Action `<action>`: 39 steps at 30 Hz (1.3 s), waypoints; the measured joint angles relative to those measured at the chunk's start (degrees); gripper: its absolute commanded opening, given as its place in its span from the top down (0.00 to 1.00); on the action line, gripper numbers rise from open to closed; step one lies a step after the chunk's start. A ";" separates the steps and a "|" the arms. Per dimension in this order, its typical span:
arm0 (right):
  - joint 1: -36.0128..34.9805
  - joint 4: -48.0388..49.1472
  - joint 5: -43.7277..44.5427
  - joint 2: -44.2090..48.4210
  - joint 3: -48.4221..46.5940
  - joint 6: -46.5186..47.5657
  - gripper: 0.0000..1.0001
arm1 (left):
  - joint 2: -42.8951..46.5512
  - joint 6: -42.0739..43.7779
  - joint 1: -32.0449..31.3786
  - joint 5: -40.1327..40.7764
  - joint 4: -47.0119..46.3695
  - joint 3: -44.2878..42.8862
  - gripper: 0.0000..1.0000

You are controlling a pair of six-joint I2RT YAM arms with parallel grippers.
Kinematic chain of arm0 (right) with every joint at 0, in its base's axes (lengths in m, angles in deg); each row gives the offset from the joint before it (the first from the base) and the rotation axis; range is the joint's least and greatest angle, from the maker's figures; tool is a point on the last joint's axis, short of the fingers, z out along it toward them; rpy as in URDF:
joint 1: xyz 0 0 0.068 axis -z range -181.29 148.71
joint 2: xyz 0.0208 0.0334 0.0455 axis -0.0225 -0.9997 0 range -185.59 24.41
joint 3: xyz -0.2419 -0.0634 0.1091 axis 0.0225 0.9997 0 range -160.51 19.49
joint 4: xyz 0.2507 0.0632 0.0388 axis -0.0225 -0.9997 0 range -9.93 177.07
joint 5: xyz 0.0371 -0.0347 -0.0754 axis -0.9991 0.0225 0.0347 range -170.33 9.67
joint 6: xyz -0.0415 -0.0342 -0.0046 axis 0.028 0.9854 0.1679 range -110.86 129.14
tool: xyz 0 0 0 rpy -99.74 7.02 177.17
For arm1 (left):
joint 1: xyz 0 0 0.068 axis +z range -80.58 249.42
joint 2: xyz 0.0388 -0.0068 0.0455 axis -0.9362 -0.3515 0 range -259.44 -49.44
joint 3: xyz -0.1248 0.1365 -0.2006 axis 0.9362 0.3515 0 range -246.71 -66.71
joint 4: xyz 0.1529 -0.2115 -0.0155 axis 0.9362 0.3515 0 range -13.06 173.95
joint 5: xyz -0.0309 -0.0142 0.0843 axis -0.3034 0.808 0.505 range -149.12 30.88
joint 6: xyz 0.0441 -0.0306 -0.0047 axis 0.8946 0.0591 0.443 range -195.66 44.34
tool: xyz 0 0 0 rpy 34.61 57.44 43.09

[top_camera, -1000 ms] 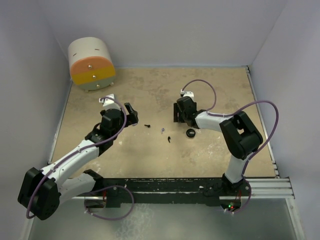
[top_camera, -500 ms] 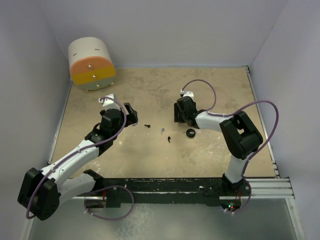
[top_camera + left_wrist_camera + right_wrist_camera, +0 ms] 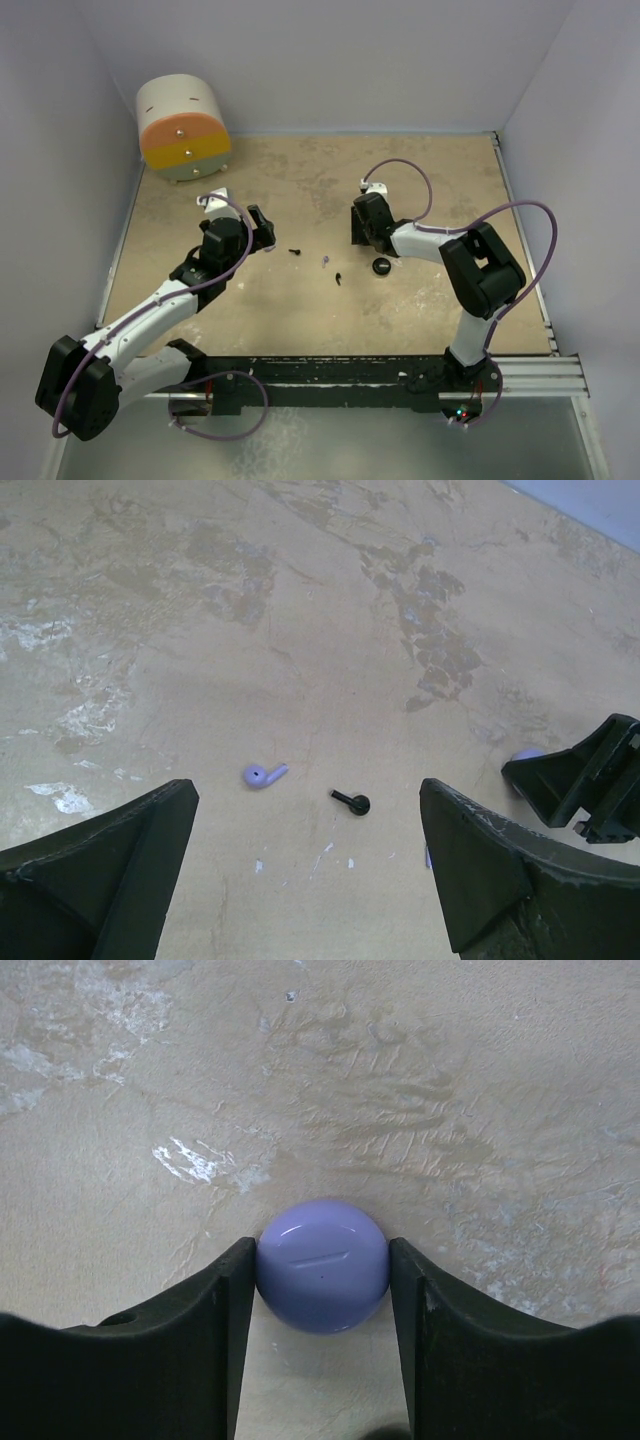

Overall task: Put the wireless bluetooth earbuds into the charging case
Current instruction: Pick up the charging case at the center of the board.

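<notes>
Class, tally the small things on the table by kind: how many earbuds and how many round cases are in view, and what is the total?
Earbuds: 4 (two black, two lavender)
Round cases: 2 (one black, one lavender in the right gripper)
Total: 6

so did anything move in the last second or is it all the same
The right gripper's fingers closed in. The right gripper is now shut on the round lavender charging case on the tan table. The left gripper stays open, short of the loose lavender and black earbuds. The black round disc lies where it was.
</notes>
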 measured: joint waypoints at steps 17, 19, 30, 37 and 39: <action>-1.36 14.12 -14.40 18.14 5.20 15.32 1.00 | -4.31 -1.14 0.00 -9.44 -6.10 -3.23 0.08; -1.42 17.16 -17.29 21.51 6.99 16.98 1.00 | -4.31 -1.64 0.00 -11.10 -7.85 -3.23 0.08; -3.93 22.25 -30.40 27.23 13.62 25.11 1.00 | -9.03 -4.63 0.00 -22.16 -17.90 -3.32 0.24; -5.31 23.28 -33.20 27.80 14.60 26.62 1.00 | -10.21 -7.08 -0.02 -27.76 -26.12 -2.80 0.27; -5.49 23.67 -33.68 27.78 14.60 26.75 1.00 | -10.86 -8.04 -0.04 -29.22 -28.61 -2.08 0.28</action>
